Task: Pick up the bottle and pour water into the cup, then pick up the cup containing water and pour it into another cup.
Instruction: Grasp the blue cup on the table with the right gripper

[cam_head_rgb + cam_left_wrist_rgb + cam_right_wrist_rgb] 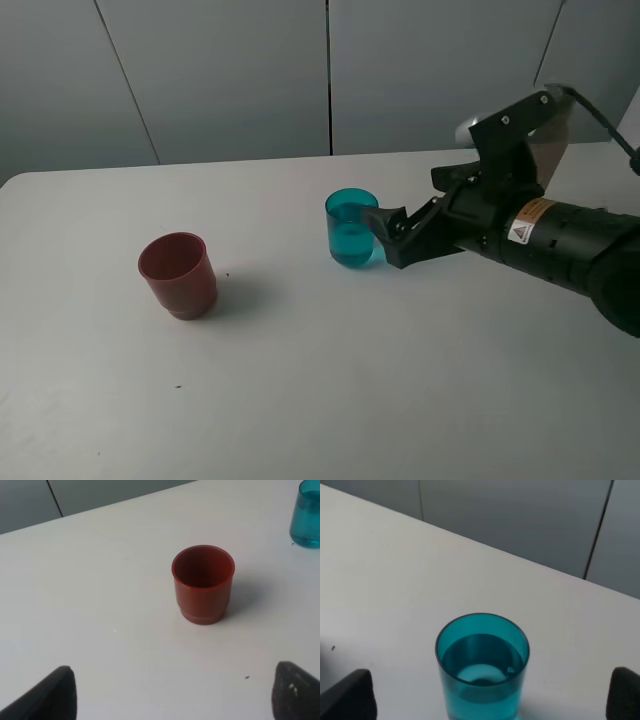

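Observation:
The cup (351, 228), a teal translucent tumbler partly filled with water, stands upright near the table's middle; it also appears as the cup (482, 665) and the cup (306, 515). My right gripper (386, 238) is open just right of it, and in the right wrist view the cup stands between the fingertips of the right gripper (487, 700), untouched. Another cup (178, 275), dull red and squat, stands upright and empty to the left, seen closer as another cup (203, 584). My left gripper (177, 700) hovers open short of it. The bottle is partly in view behind my right gripper.
The white table (320, 400) meets a grey panelled wall (230, 70) at the back. The right arm's black body (560, 240) reaches in from the right edge. A few dark specks (179, 386) lie on the tabletop.

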### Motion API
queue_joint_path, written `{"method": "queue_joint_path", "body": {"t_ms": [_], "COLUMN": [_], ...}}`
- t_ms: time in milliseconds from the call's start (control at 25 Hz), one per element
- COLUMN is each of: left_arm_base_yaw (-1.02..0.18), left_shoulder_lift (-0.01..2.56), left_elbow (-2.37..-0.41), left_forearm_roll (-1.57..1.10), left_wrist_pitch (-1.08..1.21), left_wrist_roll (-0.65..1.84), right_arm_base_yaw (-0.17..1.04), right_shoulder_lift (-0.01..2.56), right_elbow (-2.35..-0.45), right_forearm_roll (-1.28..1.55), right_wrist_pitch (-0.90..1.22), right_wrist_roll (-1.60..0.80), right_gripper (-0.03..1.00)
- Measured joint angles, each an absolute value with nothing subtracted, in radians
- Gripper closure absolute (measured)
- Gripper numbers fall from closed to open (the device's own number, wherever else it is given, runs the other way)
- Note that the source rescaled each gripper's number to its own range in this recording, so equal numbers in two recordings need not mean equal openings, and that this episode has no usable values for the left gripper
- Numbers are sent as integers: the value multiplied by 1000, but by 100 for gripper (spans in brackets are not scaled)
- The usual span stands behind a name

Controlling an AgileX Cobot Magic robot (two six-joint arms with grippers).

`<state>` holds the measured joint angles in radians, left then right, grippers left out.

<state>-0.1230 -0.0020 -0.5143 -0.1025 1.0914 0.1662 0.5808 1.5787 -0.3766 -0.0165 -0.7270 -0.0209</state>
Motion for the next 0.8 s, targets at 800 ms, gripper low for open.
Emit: {"method": "queue_joint_path", "body": {"t_ms": [800], "left_arm_base_yaw": [-123], "left_shoulder_lift": [-2], "left_elbow": [-514], "left_forearm_roll": [-102], "left_wrist_pitch": [1091], "left_wrist_roll": [166], "right_arm_base_yaw": [483], "right_shoulder_lift": [1971], "right_elbow": [-384], "right_forearm_roll": [-134], "right_wrist_pitch": [-1095], "right_wrist_roll": [-37], "right_gripper": [-3]}}
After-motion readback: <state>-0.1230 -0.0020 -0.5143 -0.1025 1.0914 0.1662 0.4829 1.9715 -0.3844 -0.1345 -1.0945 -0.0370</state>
